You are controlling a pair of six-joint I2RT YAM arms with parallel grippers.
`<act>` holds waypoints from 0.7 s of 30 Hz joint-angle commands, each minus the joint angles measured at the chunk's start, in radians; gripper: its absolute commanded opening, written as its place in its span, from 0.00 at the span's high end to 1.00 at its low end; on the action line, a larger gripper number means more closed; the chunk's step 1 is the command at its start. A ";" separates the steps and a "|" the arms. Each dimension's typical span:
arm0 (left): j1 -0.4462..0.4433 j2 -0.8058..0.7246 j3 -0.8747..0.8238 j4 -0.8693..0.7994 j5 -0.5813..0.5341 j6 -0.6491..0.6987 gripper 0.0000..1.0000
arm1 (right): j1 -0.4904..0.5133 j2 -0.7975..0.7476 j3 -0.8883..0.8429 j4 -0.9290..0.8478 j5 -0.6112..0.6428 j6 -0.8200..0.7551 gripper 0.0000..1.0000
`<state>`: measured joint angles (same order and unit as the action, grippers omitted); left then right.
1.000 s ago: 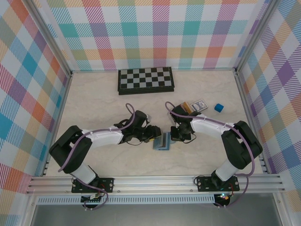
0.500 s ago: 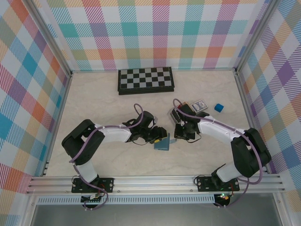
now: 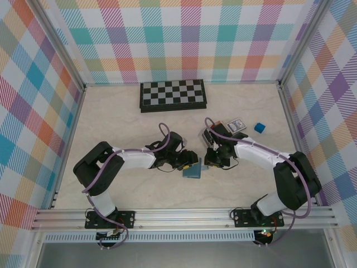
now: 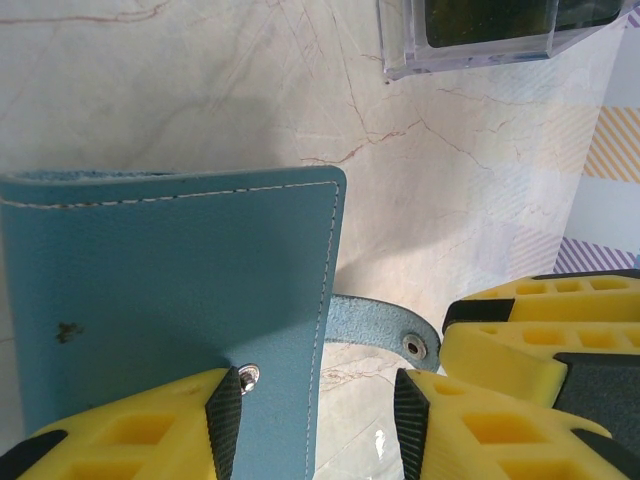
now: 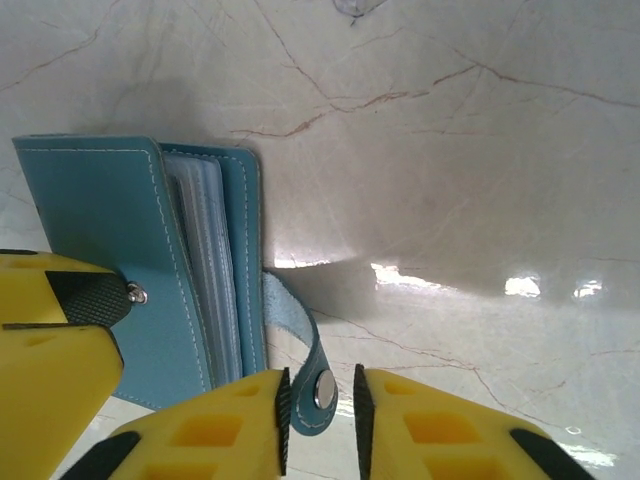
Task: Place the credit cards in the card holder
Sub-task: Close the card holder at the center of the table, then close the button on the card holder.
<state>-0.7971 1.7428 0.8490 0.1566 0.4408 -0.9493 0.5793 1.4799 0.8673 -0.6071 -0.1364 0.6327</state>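
The teal card holder [image 3: 193, 170] lies flat between both grippers, its clear sleeves [image 5: 205, 270] showing between the covers. My left gripper [image 4: 318, 410] [image 3: 188, 162] is open. One pad [image 4: 225, 420] rests on the cover [image 4: 170, 290] by its snap stud, and the other pad stands apart from it. My right gripper [image 5: 318, 400] [image 3: 210, 161] is open around the strap tab [image 5: 320, 385]. The tab leans on one pad, with a gap to the other. Tan credit cards [image 3: 221, 127] lie behind the right arm, partly hidden.
A clear box [image 4: 470, 35] sits just beyond the holder. A dark patterned card [image 3: 237, 124] and a blue cube [image 3: 259, 127] lie at the back right. A folded chessboard [image 3: 173, 96] lies against the back wall. Metal rails line the sides.
The right jaws have opened off the strap tab. Over the second, both arms shifted right and the holder's covers came closer together. The left jaws have hardly changed.
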 commanded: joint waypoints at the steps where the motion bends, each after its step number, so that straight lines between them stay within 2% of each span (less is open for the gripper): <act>1: -0.013 -0.006 0.019 -0.046 -0.019 0.015 0.54 | -0.001 -0.015 0.012 -0.020 -0.016 -0.013 0.72; 5: -0.013 -0.006 0.020 -0.046 -0.019 0.015 0.54 | 0.001 -0.023 0.019 -0.006 -0.059 -0.036 0.64; 12: -0.013 -0.007 0.018 -0.043 -0.020 0.015 0.54 | 0.008 0.028 0.043 -0.019 -0.085 -0.051 0.61; 16: -0.013 -0.014 0.017 -0.041 -0.025 0.016 0.54 | 0.011 -0.002 0.039 -0.018 -0.071 -0.038 0.58; 21: -0.013 -0.024 0.018 -0.038 -0.030 0.018 0.64 | 0.017 -0.014 0.039 -0.009 -0.091 -0.034 0.55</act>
<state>-0.7982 1.7428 0.8501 0.1436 0.4282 -0.9455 0.5858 1.4914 0.8810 -0.6071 -0.2039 0.6048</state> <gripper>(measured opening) 0.372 0.441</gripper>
